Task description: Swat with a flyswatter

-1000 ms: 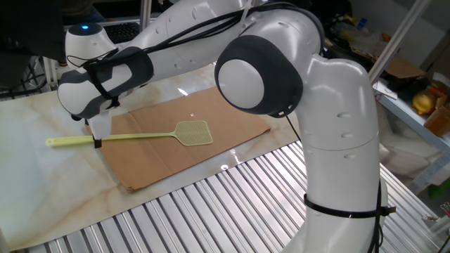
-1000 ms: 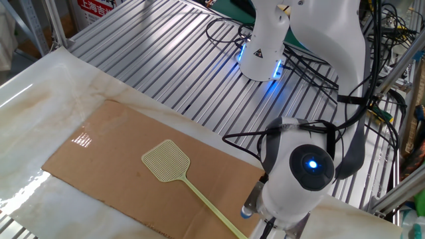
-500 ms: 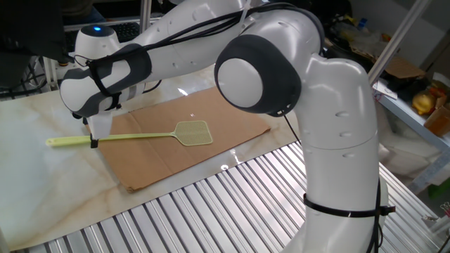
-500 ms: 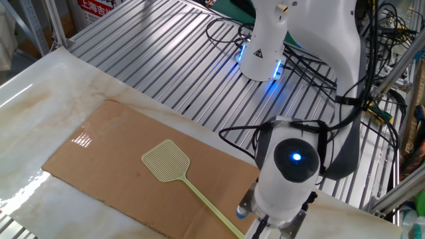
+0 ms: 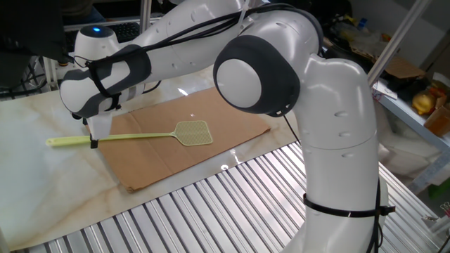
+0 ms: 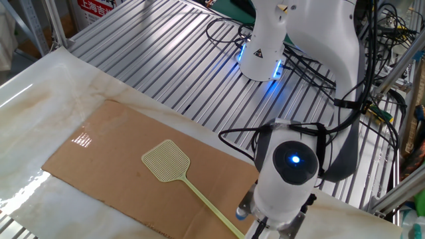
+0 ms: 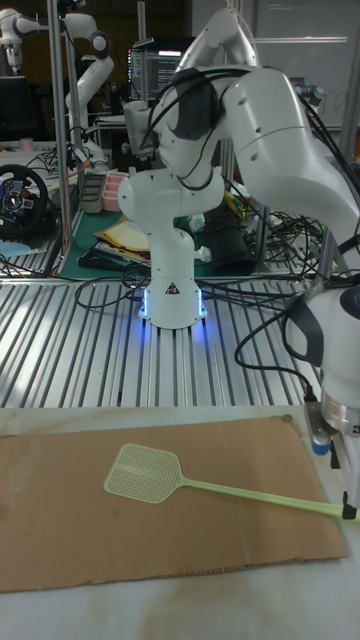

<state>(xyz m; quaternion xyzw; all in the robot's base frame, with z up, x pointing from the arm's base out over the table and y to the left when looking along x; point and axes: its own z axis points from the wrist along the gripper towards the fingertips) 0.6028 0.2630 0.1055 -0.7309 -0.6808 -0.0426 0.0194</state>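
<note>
One flyswatter (image 5: 133,135) lies flat on cardboard (image 5: 211,151), head at 3 o'clock. Pincer (image 5: 95,141) sits at handle — can't tell for sure if clenched on it. Confirm firm grip w/ handle centred before lifting.

A flat cardboard sheet (image 5: 188,149) is lying on the pale marbled table (image 5: 42,183), one long edge running beside the ribbed metal decking (image 6: 166,53). Black cables (image 6: 229,33) are trailing across that decking. In the tall fixed view, a steering wheel (image 7: 20,198) is sitting at the far left, papers (image 7: 125,240) are resting on a green mat behind the decking, and a monitor (image 7: 165,70) is glowing in the background. A yellow object (image 5: 422,102) is sitting on a shelf at the right.
</note>
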